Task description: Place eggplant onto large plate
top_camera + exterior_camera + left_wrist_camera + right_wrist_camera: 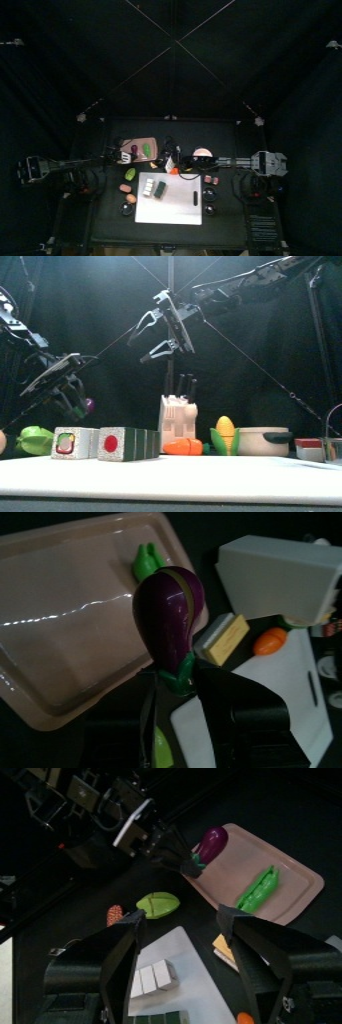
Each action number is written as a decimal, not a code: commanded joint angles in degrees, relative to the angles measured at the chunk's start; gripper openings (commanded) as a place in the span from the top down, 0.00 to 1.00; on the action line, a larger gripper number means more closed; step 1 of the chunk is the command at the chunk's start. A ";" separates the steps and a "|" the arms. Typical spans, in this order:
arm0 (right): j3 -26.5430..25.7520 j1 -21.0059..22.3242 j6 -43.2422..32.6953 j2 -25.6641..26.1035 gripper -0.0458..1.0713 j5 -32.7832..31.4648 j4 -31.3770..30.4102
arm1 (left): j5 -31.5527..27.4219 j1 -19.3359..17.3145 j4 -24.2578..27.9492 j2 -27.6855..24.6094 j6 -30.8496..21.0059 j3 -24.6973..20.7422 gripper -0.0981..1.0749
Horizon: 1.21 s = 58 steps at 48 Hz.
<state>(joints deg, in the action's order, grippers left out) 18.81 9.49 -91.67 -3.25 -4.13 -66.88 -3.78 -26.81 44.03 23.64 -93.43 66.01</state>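
Note:
My left gripper (181, 697) is shut on the stem end of the purple eggplant (171, 610) and holds it above the edge of the large reddish-brown plate (60, 622). The right wrist view shows the eggplant (210, 843) over a corner of the plate (301, 880). A green vegetable (258, 888) lies on the plate. In the front view the left gripper (76, 399) hangs low at the left with the eggplant (88, 407). My right gripper (194, 948) is open and empty, raised high over the table's middle (167, 338).
A white knife block (274, 577), a carrot (271, 640) and a yellow-edged block (223, 639) stand beside the white cutting board (287, 702). The front view shows a green pepper (36, 440), food blocks (124, 443), corn (225, 434) and a pot (262, 441).

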 commanded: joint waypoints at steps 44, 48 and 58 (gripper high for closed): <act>0.26 -2.11 0.00 1.41 0.14 -0.44 -0.88 | 2.46 -2.29 8.70 0.00 2.20 -3.25 0.14; 0.88 -2.72 -0.09 2.02 0.14 -0.44 -0.79 | 2.46 0.18 13.18 3.34 3.69 -3.52 0.14; 2.46 -4.66 -0.18 3.87 0.15 -1.32 1.14 | 2.55 5.19 19.25 10.11 6.77 -3.60 0.14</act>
<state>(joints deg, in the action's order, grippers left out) 21.53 5.71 -91.93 -2.64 -5.19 -66.71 -1.58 -23.47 61.26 31.20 -87.45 63.98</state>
